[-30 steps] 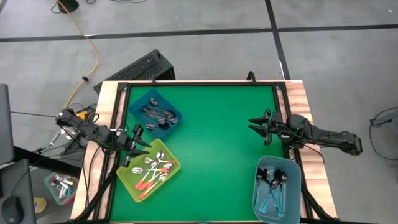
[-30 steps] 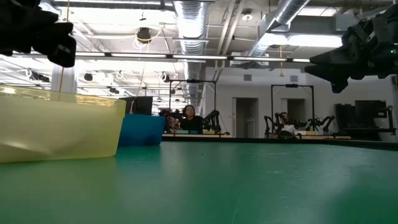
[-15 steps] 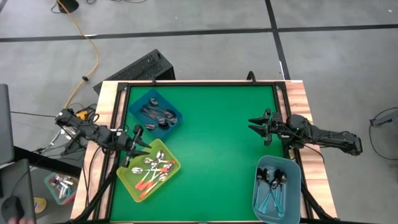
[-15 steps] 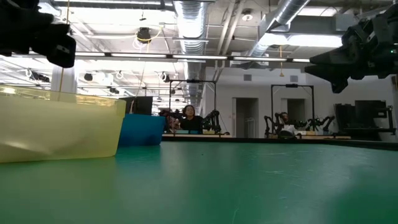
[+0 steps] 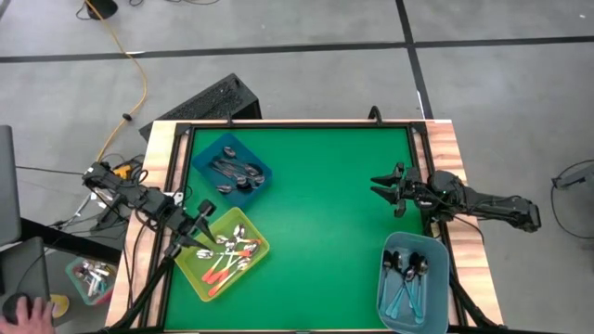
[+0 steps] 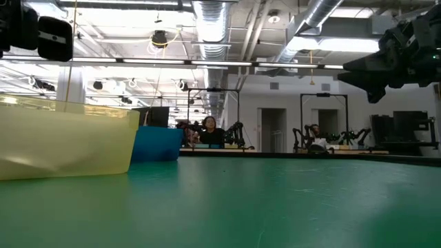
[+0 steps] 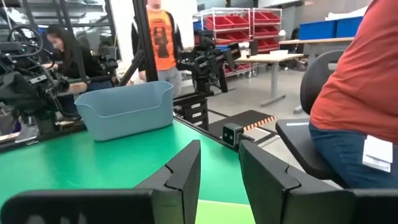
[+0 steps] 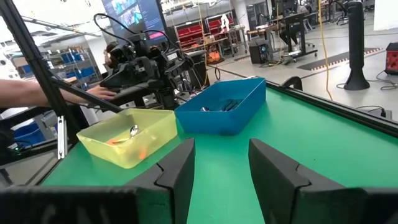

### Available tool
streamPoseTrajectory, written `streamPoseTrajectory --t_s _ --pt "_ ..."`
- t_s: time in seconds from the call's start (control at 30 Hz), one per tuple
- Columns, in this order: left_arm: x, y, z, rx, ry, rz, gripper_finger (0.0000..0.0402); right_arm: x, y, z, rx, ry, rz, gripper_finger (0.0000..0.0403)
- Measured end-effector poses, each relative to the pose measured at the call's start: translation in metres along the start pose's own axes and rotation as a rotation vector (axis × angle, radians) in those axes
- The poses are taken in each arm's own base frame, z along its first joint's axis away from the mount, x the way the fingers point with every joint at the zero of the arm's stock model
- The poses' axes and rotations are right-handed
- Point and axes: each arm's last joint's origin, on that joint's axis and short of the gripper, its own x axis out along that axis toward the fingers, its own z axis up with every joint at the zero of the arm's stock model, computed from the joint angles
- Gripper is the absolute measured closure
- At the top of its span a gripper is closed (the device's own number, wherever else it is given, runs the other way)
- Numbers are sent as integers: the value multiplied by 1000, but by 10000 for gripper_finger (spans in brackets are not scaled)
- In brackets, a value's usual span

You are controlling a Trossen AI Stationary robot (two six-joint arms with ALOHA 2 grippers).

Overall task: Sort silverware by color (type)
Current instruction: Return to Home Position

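The silverware lies sorted in three bins. Dark grey spoons fill the dark blue bin (image 5: pixel 232 170) at the far left. Spoons with orange-red handles lie in the yellow bin (image 5: pixel 223 252) at the near left. Teal-handled spoons are in the light blue bin (image 5: pixel 413 281) at the near right. My left gripper (image 5: pixel 202 221) hangs open over the yellow bin's far left corner, with nothing between its fingers (image 7: pixel 221 177). My right gripper (image 5: pixel 379 184) stands open and empty at the table's right side, above the mat (image 5: pixel 325 213). In the right wrist view, the right gripper (image 8: pixel 221 165) looks level toward the yellow bin (image 8: pixel 134 140) and the dark blue bin (image 8: pixel 224 112).
The green mat's middle is bare. A black frame rims the table. A person in a red shirt (image 7: pixel 354 93) sits just beyond the table's near edge, and a hand (image 5: pixel 23 314) shows at the near left. A small tray of spoons (image 5: pixel 88 276) lies off the table's left.
My left gripper has swung about at its wrist: its fingers, which pointed toward the table's right edge, now slant toward the near right, over the yellow bin's corner. It stays open. The right arm and the bins have kept still.
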Motion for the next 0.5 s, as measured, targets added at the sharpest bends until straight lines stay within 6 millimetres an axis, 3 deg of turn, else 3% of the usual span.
streamPoseTrajectory --t_s 0.5 --pt "0 3 -2 -33 21 104 301 0 0 0 0 0 0 236"
